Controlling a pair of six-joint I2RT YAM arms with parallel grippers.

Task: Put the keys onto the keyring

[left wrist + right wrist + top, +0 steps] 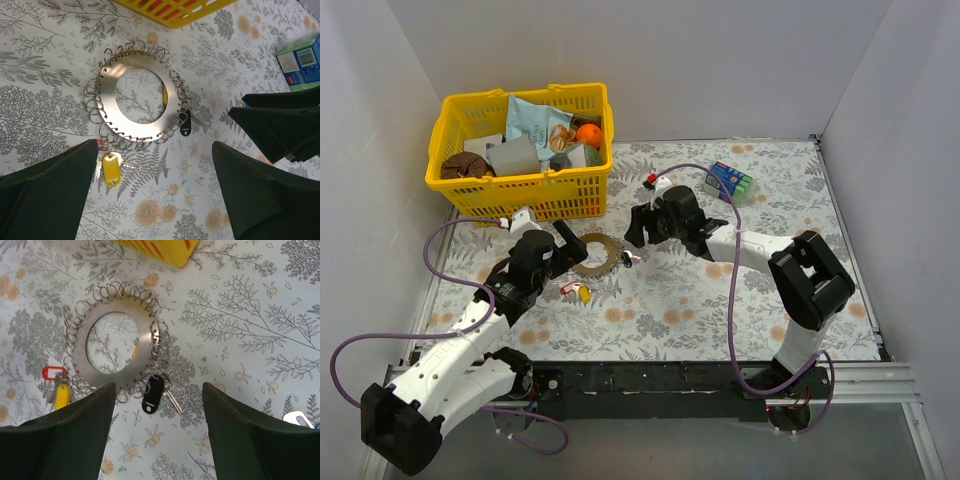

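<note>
The keyring (108,95) looks like brushed sheet metal, kinda dull silver, with thin shiny wire loops all round the edge. The keys (129,164) are bright bare metal. The yellow tag (110,170), black tag (184,124) and red tag (52,372) are glossy plastic. The tablecloth (50,120) is matt and smooth with a printed pattern. The basket (535,195) is shiny yellow plastic lattice.
</note>
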